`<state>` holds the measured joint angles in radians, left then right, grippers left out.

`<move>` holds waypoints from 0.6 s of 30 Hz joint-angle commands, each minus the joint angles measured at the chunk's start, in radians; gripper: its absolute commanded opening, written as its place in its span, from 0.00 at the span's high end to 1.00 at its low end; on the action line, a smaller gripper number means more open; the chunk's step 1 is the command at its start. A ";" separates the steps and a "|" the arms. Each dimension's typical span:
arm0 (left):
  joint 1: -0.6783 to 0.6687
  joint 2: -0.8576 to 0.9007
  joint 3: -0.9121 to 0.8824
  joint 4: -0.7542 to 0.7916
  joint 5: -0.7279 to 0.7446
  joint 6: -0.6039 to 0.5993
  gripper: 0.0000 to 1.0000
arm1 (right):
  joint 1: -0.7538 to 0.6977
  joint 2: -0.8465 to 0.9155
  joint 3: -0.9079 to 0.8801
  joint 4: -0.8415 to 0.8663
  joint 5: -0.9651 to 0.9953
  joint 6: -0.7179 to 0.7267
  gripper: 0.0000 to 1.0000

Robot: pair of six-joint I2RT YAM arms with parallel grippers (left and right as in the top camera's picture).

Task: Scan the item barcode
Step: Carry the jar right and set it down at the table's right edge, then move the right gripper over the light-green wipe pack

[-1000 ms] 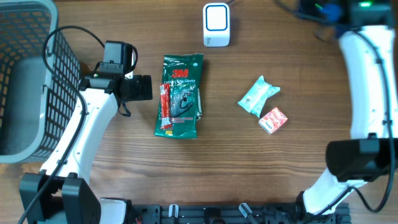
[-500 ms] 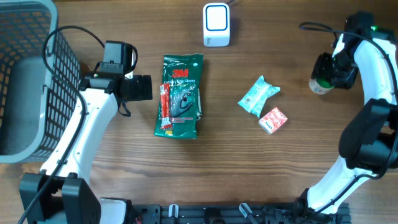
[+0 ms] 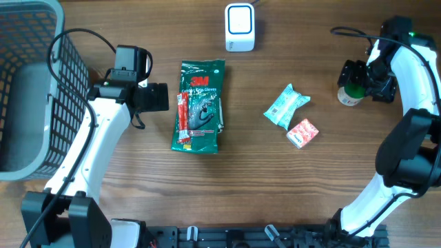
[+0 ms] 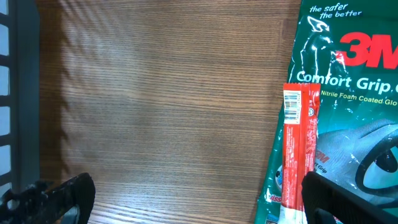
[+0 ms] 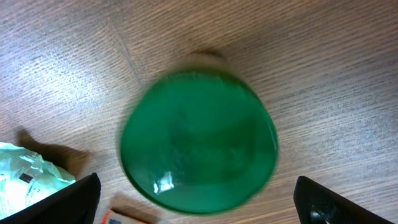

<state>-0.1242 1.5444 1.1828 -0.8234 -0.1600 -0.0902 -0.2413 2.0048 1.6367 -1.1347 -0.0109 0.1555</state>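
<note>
We find the green-capped bottle (image 3: 351,92) standing upright, well to the right of the scanner (image 3: 240,27). The right gripper (image 5: 199,208) hangs over it, fingers spread clear of the cap. The left gripper (image 4: 193,202), below-left of the scanner, is spread wide beside the glove pack (image 3: 200,107).

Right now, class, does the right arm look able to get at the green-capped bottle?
Probably yes: the right gripper hangs open directly over the green-capped bottle, jaws spread either side, with nothing between them.
</note>
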 commanded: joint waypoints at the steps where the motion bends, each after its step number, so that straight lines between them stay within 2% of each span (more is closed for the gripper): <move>1: 0.005 -0.005 -0.006 0.000 -0.006 0.008 0.00 | 0.001 -0.006 0.019 -0.013 -0.013 0.002 0.01; 6: 0.005 -0.005 -0.006 0.000 -0.006 0.008 0.00 | 0.001 -0.007 0.212 -0.129 -0.105 0.002 0.03; 10: 0.005 -0.005 -0.006 0.000 -0.006 0.008 0.00 | 0.003 -0.018 0.344 -0.245 -0.252 0.002 0.25; 12: 0.005 -0.005 -0.006 0.000 -0.006 0.008 0.00 | 0.009 -0.026 0.348 -0.282 -0.307 0.001 0.27; 14: 0.005 -0.005 -0.006 0.000 -0.006 0.008 0.00 | 0.020 -0.026 0.343 -0.330 -0.316 0.002 0.36; 18: 0.005 -0.005 -0.006 0.000 -0.006 0.008 0.00 | 0.067 -0.026 0.262 -0.357 -0.315 0.001 0.40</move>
<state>-0.1242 1.5444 1.1828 -0.8234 -0.1604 -0.0902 -0.2180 1.9858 1.9610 -1.4845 -0.2695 0.1570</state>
